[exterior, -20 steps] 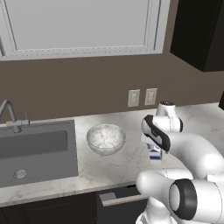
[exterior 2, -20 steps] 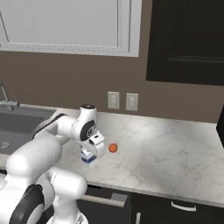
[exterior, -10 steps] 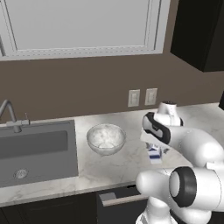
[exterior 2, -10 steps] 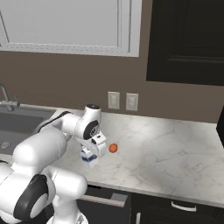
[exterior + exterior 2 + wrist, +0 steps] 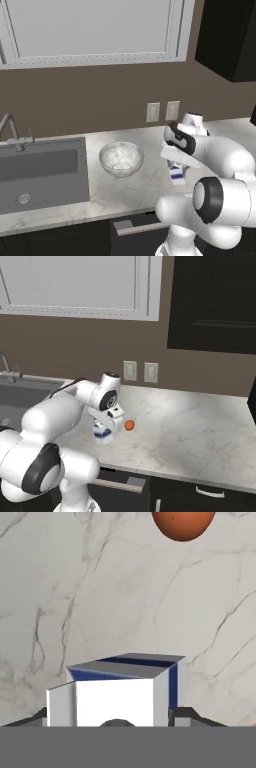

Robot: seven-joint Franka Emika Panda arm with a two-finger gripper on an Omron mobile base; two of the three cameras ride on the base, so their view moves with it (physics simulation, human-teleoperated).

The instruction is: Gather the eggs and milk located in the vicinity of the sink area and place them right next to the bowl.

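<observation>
The milk carton (image 5: 117, 692) stands tilted on the marble counter (image 5: 190, 426), white with a blue band, to the right of the bowl and apart from it. In the hand view the two dark fingertips (image 5: 182, 716) sit tight against the carton's left and right walls — the gripper (image 5: 114, 719) looks clenched on the milk, with the carton's base on the stone. From the right base view the carton (image 5: 103, 433) shows under the hand, the gripper (image 5: 106, 425) pointing down over it.

One egg (image 5: 129, 425), orange-brown, lies on the counter just to the right of the carton, near but not touching; in the hand view it sits at the top edge (image 5: 183, 524), beyond the carton.

The glass bowl (image 5: 121, 158) rests on the counter between the carton (image 5: 176, 172) and the sink (image 5: 40, 175), whose dark basin has a round drain and, at its far left corner, a slim curved faucet (image 5: 11, 131).

On the brown wall behind the counter are two pale outlet plates (image 5: 162, 111) — above them a light window frame (image 5: 95, 30), and to the right a dark upper cabinet (image 5: 215, 303).
</observation>
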